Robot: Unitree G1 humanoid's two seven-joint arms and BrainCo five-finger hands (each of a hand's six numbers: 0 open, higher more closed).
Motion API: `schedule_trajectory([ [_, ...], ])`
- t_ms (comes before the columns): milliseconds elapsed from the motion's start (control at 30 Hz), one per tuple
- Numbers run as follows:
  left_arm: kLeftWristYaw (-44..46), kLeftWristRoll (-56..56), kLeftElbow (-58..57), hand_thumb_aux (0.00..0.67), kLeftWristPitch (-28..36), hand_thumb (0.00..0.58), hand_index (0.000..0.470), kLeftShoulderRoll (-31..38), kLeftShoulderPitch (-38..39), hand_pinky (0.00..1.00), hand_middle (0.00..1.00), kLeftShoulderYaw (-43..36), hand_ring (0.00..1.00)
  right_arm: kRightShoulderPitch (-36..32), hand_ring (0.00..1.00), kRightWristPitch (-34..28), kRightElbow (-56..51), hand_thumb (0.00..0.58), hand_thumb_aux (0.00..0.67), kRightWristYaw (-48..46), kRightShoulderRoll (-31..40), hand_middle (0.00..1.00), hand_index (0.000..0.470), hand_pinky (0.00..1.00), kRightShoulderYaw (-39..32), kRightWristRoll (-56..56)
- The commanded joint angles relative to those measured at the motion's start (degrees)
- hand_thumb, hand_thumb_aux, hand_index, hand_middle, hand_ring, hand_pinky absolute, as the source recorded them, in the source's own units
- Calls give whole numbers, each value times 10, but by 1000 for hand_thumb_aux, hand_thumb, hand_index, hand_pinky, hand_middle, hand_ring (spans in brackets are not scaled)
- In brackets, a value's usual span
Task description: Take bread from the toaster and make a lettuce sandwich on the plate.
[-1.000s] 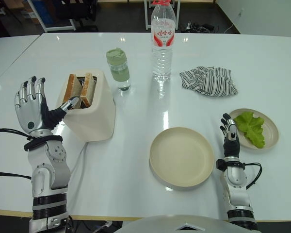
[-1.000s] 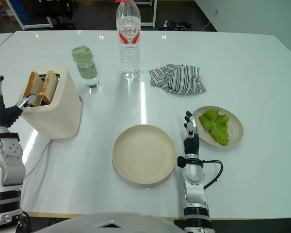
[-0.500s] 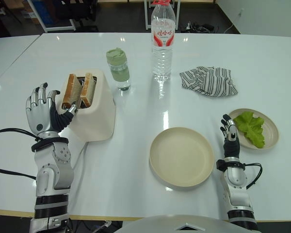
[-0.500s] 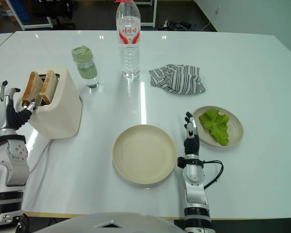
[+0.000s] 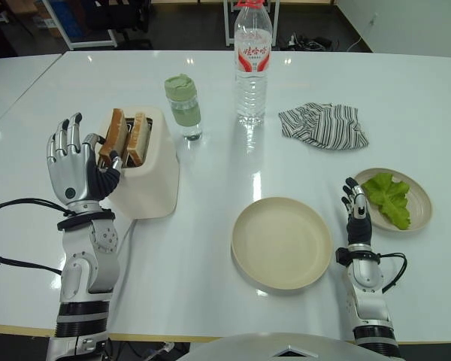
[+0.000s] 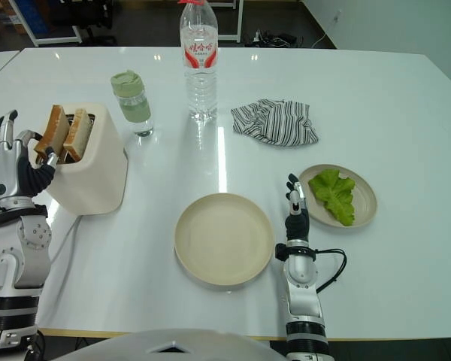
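The left bread slice, standing in the toaster at the far left, is pinched between the thumb and one finger of the left hand; the other fingers are extended. The right hand is positioned between the plate and the lettuce, with fingers straight and nothing held.

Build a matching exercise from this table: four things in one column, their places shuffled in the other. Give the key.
Things:
1. lettuce
2. bread slices
3. striped cloth
4. water bottle

Places:
a. in the toaster slots, beside the left hand
b. upright, far middle of the table
c. on the small plate near the right hand
d. crumpled, lying beyond the small plate

Pairs: 1-c, 2-a, 3-d, 4-b
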State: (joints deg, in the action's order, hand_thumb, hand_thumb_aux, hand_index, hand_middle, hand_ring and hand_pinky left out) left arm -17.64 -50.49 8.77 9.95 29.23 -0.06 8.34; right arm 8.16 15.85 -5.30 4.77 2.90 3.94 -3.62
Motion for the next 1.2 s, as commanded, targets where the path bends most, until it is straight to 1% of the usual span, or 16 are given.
schedule_trajectory([
  [33, -12, 11, 7, 670, -3, 580, 470, -8, -9, 839, 839, -1, 839, 4, 0, -6, -5, 0, 0, 3, -1, 0, 0, 0, 0, -5],
  [67, -13, 13, 7, 670, -1, 580, 470, -9, -10, 1000, 1000, 1, 1000, 4, 0, -6, -5, 0, 0, 3, -1, 0, 0, 0, -1, -4],
  [200, -34, 18, 9, 670, -2, 580, 470, -11, -21, 1000, 1000, 13, 1000, 4, 0, -6, -6, 0, 0, 3, -2, 0, 0, 0, -2, -4],
  [400, -132, 13, 53, 670, -35, 580, 470, -1, -43, 1000, 1000, 59, 1000, 5, 0, -6, -7, 0, 0, 4, -3, 0, 0, 0, -2, -5],
  [567, -219, 11, 119, 670, -92, 580, 470, -3, -58, 1000, 1000, 94, 1000, 3, 0, -4, -11, 0, 0, 4, -4, 0, 0, 0, -2, -5],
  [633, -234, 30, 151, 670, -127, 580, 470, -10, -59, 1000, 1000, 99, 1000, 3, 0, -4, -12, 0, 0, 4, -4, 0, 0, 0, -2, -4],
  [667, -232, 60, 168, 670, -152, 580, 470, -17, -59, 1000, 1000, 99, 1000, 3, 0, -4, -12, 0, 0, 4, -4, 0, 0, 0, -2, -4],
  [767, -189, 167, 211, 670, -209, 580, 470, -42, -54, 1000, 1000, 84, 1000, 3, 0, -5, -12, 0, 0, 4, -3, 0, 0, 0, -3, -5],
  [833, -141, 243, 229, 670, -232, 580, 470, -61, -49, 1000, 1000, 57, 1000, 2, 0, -6, -13, 0, 0, 4, -3, 0, 0, 0, -2, -5],
  [900, -83, 326, 242, 670, -233, 580, 470, -85, -42, 1000, 1000, 17, 1000, 2, 0, -6, -13, 0, 0, 4, -2, 0, 0, 0, -3, -5],
  [933, -57, 374, 249, 670, -226, 580, 470, -106, -36, 1000, 1000, -7, 1000, 0, 0, -7, -14, 0, 0, 4, -2, 0, 0, 0, -3, -6],
  [1033, 29, 517, 258, 670, -162, 580, 470, -166, -4, 1000, 1000, -97, 1000, -3, 0, -8, -16, 0, 0, 3, -2, 0, 0, 0, -3, -6],
  [1100, 60, 548, 240, 670, -139, 580, 470, -198, 30, 1000, 1000, -153, 1000, -5, 0, -8, -16, 0, 0, 4, -1, 0, 0, 0, 0, -5],
  [1200, 96, 547, 169, 670, -117, 580, 470, -227, 73, 1000, 1000, -213, 1000, -3, 0, -10, -10, 0, 0, 4, 3, 0, 0, 0, 9, -1],
])
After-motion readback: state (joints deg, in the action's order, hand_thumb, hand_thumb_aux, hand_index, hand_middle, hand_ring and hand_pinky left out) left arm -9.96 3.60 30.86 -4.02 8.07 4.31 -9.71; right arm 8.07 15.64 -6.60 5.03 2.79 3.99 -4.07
